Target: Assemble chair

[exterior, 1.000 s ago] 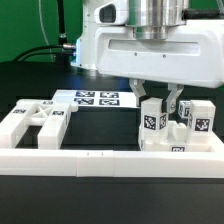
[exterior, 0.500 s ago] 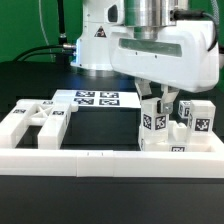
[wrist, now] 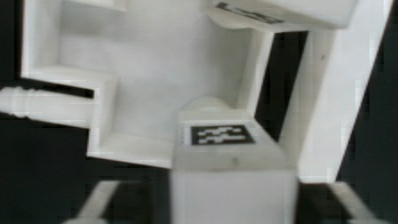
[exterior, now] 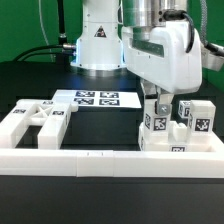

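Straddling the upright tagged chair piece point(exterior: 153, 122) at the exterior view's right, just beyond the long white rail point(exterior: 90, 158), my gripper point(exterior: 161, 106) hangs directly above it, its long axis vertical between my jaws; whether they pinch it I cannot tell.

White arm overhead; gripper point(exterior: 162, 106) pointing straight down, jaw state unclear.
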{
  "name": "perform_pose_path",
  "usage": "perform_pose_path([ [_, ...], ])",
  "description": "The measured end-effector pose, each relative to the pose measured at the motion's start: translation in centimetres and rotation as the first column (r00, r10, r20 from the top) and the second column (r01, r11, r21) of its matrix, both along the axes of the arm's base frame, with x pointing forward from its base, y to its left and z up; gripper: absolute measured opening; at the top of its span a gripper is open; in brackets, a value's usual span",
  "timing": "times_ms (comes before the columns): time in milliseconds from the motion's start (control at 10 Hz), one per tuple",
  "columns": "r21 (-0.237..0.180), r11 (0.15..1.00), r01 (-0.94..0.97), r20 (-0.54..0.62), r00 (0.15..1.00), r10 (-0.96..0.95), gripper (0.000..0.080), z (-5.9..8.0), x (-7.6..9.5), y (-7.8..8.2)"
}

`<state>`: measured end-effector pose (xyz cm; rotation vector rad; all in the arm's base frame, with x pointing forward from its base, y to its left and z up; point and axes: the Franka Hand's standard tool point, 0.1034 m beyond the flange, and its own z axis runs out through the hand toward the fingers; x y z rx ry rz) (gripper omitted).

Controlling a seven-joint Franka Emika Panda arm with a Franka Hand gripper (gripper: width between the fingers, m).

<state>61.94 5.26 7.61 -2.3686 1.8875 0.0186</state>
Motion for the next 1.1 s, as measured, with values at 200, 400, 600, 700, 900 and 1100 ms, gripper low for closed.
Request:
perform_pose_path([
  [200,-0.004,0.993,-0.117,-0.004,0.993,0.117,0.0568,-0.02,-0.19,0.27],
  [400,-0.012,0.962,-0.272,0.010,0.962,0.272,0.0642,-0.08,-0.23,0.39],
  [600,-0.026,0.898,-0.438,0.023,0.898,0.439,0.0649,-0.10,-0.25,0.27],
  [700,-0.037,0.840,-0.541,0.030,0.840,0.542,0.0649,-0.11,-0.23,-0.01],
  [900,-0.061,0.691,-0.721,0.041,0.689,0.723,0.0649,-0.16,-0.22,0.07],
  [1100,-0.078,0.578,-0.812,0.039,0.577,0.816,0.0649,-0.24,-0.25,0.12],
])
